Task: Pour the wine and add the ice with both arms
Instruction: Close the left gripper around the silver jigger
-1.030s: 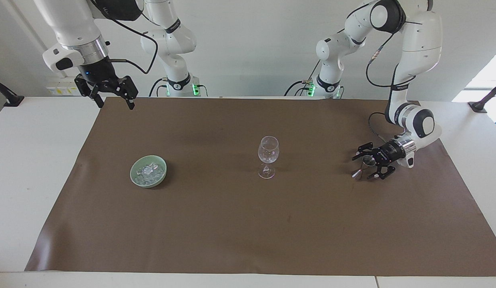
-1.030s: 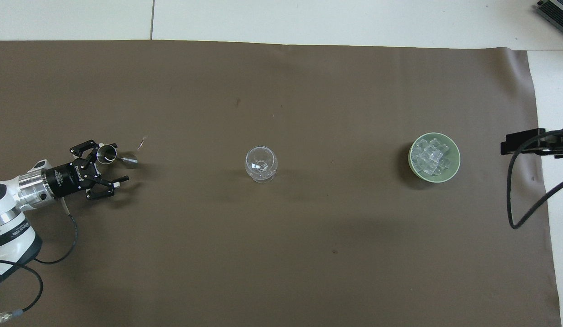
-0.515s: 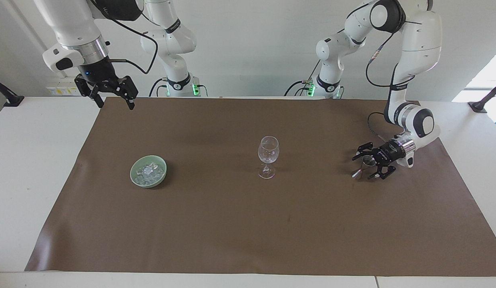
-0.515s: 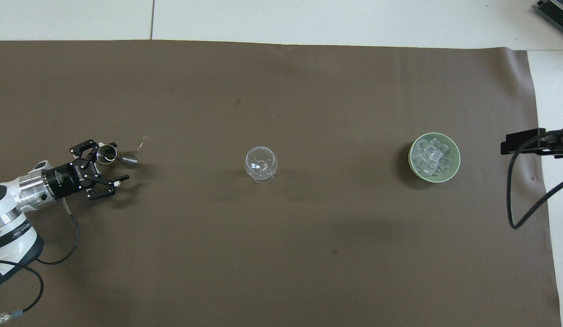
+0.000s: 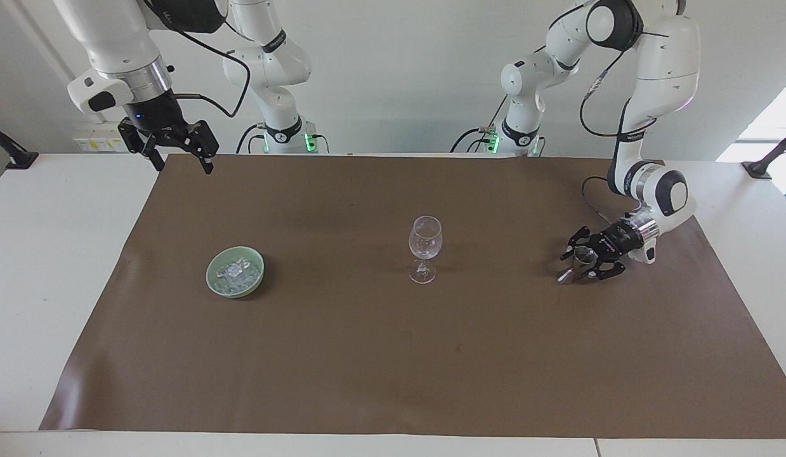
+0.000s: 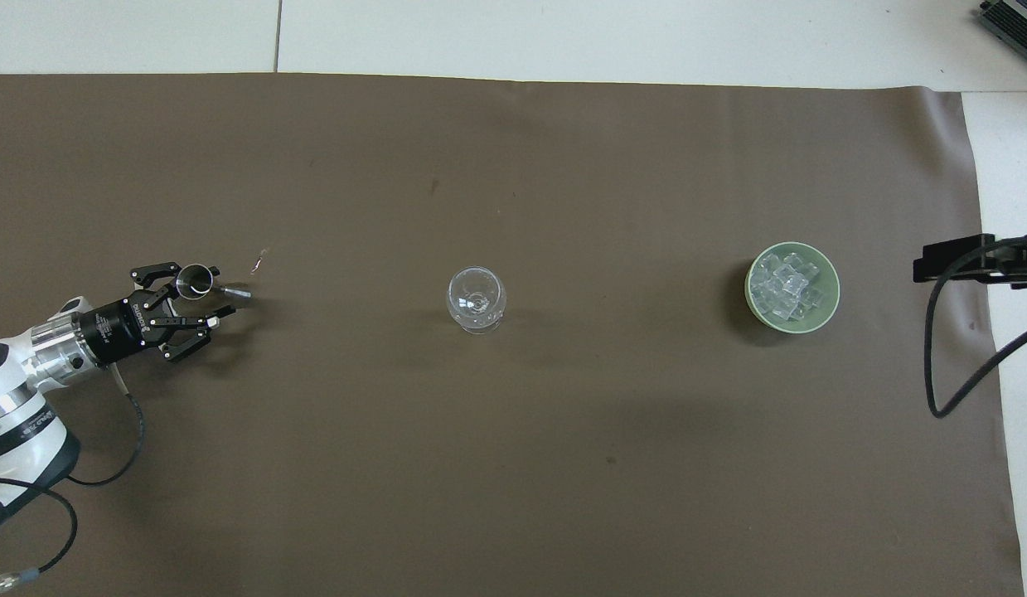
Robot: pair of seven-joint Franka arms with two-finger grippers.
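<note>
A brown paper sheet (image 5: 393, 355) (image 6: 513, 497) covers most of a white bench (image 5: 44, 266) (image 6: 563, 37), whose bare surface shows along the sheet's edges. On a pale wall, a white socket strip (image 5: 101, 145) sits low toward the right arm's end. Black stands (image 5: 9, 151) (image 5: 770, 155) rise from the bench's two corners nearest the robots. A grey device corner (image 6: 1014, 21) is farthest from the robots.

Open mat (image 5: 393, 355) around lone glass (image 5: 425, 247)

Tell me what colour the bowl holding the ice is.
Pale green. The bowl with the ice shows best in the overhead view.
</note>
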